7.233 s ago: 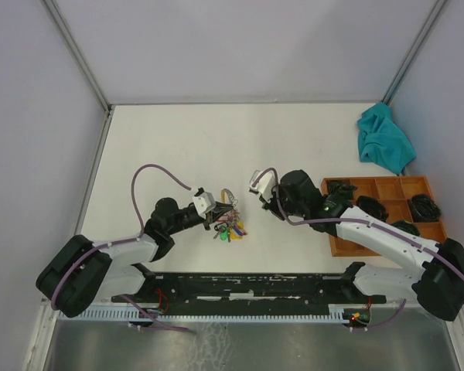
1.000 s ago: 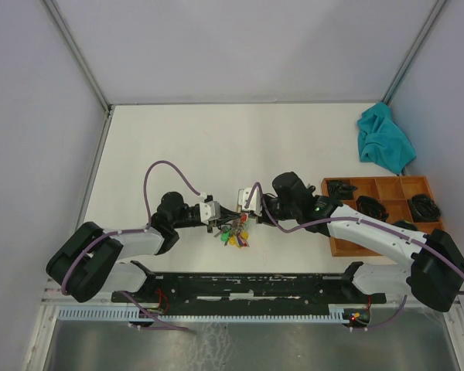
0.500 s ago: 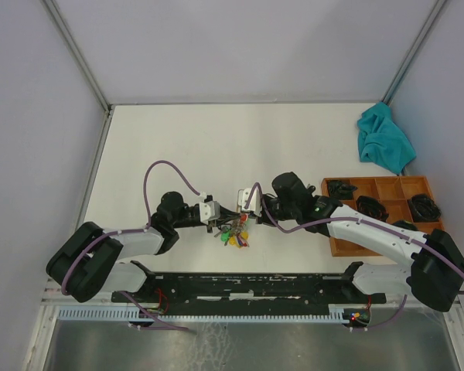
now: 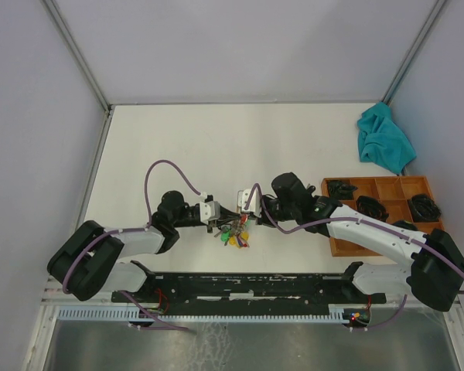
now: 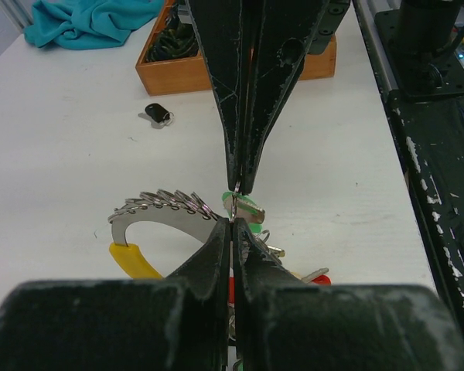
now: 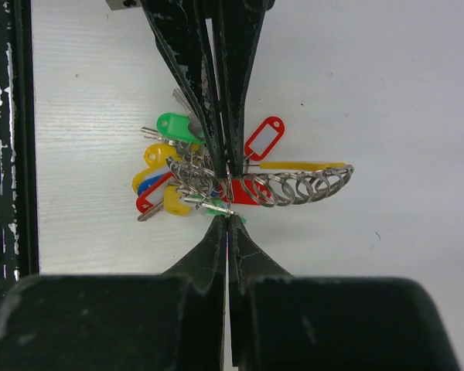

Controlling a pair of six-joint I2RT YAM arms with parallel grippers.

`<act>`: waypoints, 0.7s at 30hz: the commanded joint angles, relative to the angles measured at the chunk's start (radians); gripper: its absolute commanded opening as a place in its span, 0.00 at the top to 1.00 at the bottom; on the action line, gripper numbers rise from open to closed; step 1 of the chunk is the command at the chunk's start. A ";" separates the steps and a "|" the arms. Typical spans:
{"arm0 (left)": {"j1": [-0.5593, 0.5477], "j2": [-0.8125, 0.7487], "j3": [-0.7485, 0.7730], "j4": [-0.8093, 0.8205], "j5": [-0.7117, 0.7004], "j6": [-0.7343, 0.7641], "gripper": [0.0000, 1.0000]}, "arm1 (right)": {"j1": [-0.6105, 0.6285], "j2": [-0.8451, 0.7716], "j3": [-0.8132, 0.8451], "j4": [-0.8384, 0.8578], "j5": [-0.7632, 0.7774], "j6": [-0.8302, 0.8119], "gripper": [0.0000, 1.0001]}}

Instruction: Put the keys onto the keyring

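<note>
The keyring (image 6: 294, 185), a curved silvery bar with wire loops and red, yellow, green and blue tags, is held up above the white table; it also shows in the top view (image 4: 233, 234) and the left wrist view (image 5: 158, 215). My left gripper (image 4: 221, 219) is shut, its tips (image 5: 233, 224) pinching a thin wire ring of the bunch. My right gripper (image 4: 249, 217) faces it tip to tip, shut, with the green-headed key (image 6: 216, 206) at its tips (image 6: 226, 219). The green key also shows in the left wrist view (image 5: 246, 207). The black key (image 5: 158, 114) lies loose on the table beyond.
A wooden tray (image 4: 379, 212) with dark items stands at the right, also seen in the left wrist view (image 5: 240, 66). A teal cloth (image 4: 383, 141) lies at the far right corner. A black rail (image 4: 240, 286) runs along the near edge.
Since 7.2 s ago my right gripper has moved left and down to meet my left gripper over the keyring. In the last second nothing has visibly moved.
</note>
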State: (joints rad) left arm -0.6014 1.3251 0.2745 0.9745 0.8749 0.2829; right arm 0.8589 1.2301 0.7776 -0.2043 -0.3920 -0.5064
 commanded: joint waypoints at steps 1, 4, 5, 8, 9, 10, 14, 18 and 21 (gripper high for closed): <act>-0.003 0.006 0.051 0.069 0.052 -0.043 0.97 | 0.022 0.000 0.058 0.084 -0.066 -0.004 0.99; -0.003 0.006 0.051 0.069 0.055 -0.044 0.97 | 0.024 0.004 0.058 0.091 -0.073 -0.008 0.99; -0.003 0.005 0.052 0.069 0.059 -0.045 0.97 | 0.024 0.003 0.058 0.091 -0.076 -0.008 0.99; -0.002 0.009 0.056 0.067 0.066 -0.047 0.97 | 0.025 0.006 0.062 0.091 -0.079 -0.012 0.99; -0.003 0.008 0.056 0.065 0.066 -0.049 0.97 | 0.025 0.006 0.063 0.088 -0.079 -0.012 0.99; -0.003 0.009 0.056 0.065 0.064 -0.050 0.97 | 0.025 0.005 0.062 0.087 -0.079 -0.013 0.99; -0.003 0.006 0.058 0.060 0.040 -0.058 0.97 | 0.026 -0.010 0.062 0.080 -0.074 -0.014 0.99; -0.003 0.003 0.073 0.006 -0.001 -0.062 0.97 | 0.025 -0.024 0.063 0.066 -0.068 -0.023 0.99; -0.003 0.000 0.088 -0.041 -0.025 -0.062 0.97 | 0.029 -0.019 0.071 0.049 -0.071 -0.033 0.99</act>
State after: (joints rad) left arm -0.6014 1.3323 0.2993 0.9417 0.8883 0.2802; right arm 0.8688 1.2331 0.7837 -0.1978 -0.4141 -0.5220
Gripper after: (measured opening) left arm 0.043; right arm 0.010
